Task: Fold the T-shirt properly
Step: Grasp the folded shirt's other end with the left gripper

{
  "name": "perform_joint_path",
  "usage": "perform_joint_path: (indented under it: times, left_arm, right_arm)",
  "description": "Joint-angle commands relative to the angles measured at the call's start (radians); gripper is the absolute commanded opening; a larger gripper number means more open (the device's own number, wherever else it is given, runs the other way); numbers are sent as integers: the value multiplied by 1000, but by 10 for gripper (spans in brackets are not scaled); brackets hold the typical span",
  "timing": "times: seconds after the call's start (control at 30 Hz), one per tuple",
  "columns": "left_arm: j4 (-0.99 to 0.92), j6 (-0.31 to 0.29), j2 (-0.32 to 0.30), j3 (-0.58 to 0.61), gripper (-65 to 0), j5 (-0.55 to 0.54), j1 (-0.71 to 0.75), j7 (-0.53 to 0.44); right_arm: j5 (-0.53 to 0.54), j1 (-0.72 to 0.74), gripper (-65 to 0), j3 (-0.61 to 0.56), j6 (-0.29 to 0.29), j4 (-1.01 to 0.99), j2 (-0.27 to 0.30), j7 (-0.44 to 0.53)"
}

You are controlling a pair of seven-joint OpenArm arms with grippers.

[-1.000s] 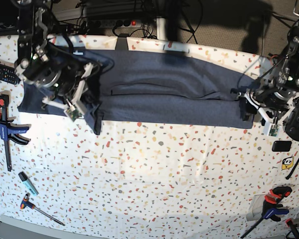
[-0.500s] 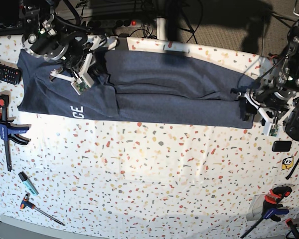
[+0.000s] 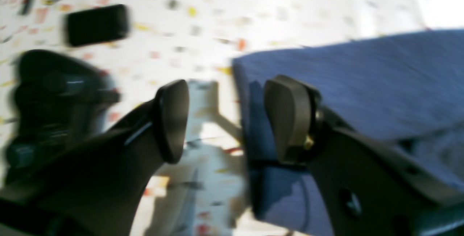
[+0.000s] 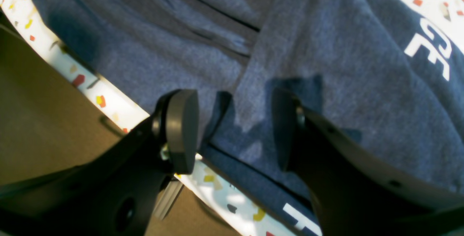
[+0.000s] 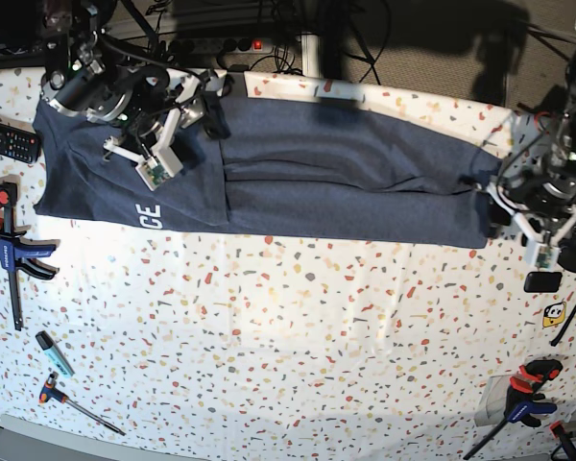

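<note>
I find the T-shirt (image 5: 298, 178) lying along the far side of the worktop (image 5: 298, 346) as a long, narrow band, so a lengthwise fold looks done, while the crosswise folds into a compact stack remain. My right tool (image 4: 232, 131) stands with its jaws apart over the end bearing white letters (image 4: 431, 49), holding nothing. My left tool (image 3: 224, 120) is likewise apart at the opposite edge, gripping no cloth as far as that blurred wrist view lets me judge.
</note>
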Motion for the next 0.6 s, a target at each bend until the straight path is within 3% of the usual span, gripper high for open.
perform_joint_path:
  times: [0.0,0.07,0.23,0.37,0.5,0.57]
  left_arm:
    - [-5,7,-25,-37,-294,-26,-13,-15]
    - [-56,-45,-32,-82,-294,-112,-13,-13]
    - [-234,-266,-31,-148,-294,-303,-14,-12]
    - [-349,-418,-28,-152,-294,-394,-14,-4]
    - [-428,-515,-21,-152,-294,-446,-19,-1]
    - [-459,-579,-10,-152,-294,-490,-35,53]
  right_arm:
    - [13,8,-329,6,3,21,8,-2]
    - [13,11,-329,6,3,21,8,-27]
    - [13,13,-329,6,3,21,8,-38]
    - [13,13,-329,6,3,21,8,-37]
    - [13,13,-329,6,3,21,8,-38]
    - [13,13,-329,6,3,21,8,-37]
